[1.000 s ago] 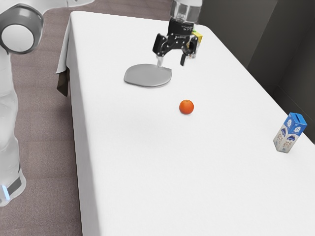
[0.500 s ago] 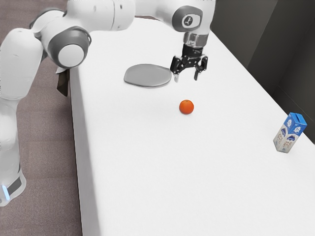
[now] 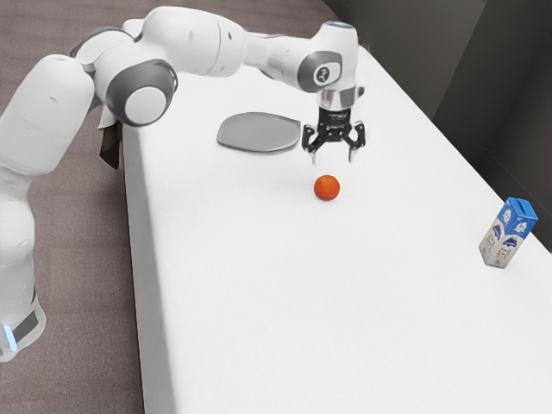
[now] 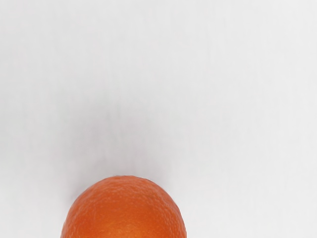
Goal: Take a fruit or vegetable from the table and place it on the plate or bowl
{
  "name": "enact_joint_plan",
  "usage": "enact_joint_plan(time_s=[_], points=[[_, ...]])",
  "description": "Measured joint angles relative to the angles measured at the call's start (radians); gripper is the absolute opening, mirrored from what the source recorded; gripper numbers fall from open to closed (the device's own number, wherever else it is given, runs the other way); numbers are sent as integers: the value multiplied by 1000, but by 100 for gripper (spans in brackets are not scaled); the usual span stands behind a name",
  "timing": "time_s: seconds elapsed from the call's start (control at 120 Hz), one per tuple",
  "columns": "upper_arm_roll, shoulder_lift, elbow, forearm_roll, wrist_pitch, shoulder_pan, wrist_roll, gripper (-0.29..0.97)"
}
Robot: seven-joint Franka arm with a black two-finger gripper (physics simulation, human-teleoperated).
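Gripper (image 3: 334, 157) dropped nearer since before, now just above the orange (image 3: 327, 187), jaws wide apart, holding nothing. Orange sits on counter (image 3: 259, 285), nearer than grey plate (image 3: 259, 133), not touching.

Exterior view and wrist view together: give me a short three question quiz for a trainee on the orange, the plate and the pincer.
1. True or false: the pincer is shut on the orange.
2. Fill in: the orange lies on the ___, apart from the plate.
3. Which stands farthest toward the exterior view's right? A plate; B orange; C carton.
Key: 1 false, it hangs open above the orange; 2 table; 3 C.
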Motion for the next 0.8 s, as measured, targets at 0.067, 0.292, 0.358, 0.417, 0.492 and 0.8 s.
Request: enact_joint_plan(time_s=[0.067,0.292,0.358,0.417,0.492,0.8], points=[[7,2,-12,-14,8,4,44,68],[9,-3,-42,-36,24,-12,160,68],[9,-1,-49,-44,32,-20,186,68],[9,1,-51,-48,38,-27,207,68],[9,0,-55,-52,45,-29,230,68],[9,-14,-73,-37,-43,-29,281,68]])
